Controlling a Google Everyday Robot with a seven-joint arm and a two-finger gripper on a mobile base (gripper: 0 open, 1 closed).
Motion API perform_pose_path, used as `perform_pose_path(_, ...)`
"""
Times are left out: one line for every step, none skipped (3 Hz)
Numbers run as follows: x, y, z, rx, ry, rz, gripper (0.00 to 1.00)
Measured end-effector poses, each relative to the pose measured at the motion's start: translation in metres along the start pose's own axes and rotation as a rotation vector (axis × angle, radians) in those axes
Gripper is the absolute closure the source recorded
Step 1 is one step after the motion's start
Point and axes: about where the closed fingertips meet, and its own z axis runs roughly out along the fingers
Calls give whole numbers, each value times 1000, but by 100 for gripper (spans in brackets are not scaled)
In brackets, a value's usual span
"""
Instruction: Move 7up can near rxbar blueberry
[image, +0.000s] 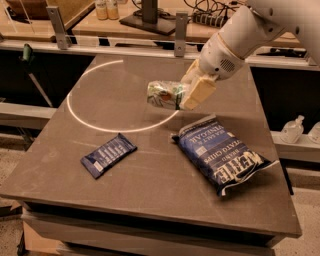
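Observation:
The 7up can, white and green, lies on its side in the air above the middle of the table. My gripper is shut on its right end, with a cream fingertip in front of it. The white arm comes in from the upper right. The rxbar blueberry, a small flat dark blue wrapper with white lines, lies on the table at the front left, well below and left of the can.
A large blue potato chip bag lies at the right front, just below the gripper. The brown table carries a white arc of light. Metal posts and bottles stand behind the table, plastic bottles at the right.

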Motion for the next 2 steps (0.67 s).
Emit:
perform_pose_path(-9, 27, 13, -53, 57, -57, 100)
perform_pose_path(-17, 49, 42, -103, 86, -69, 97)
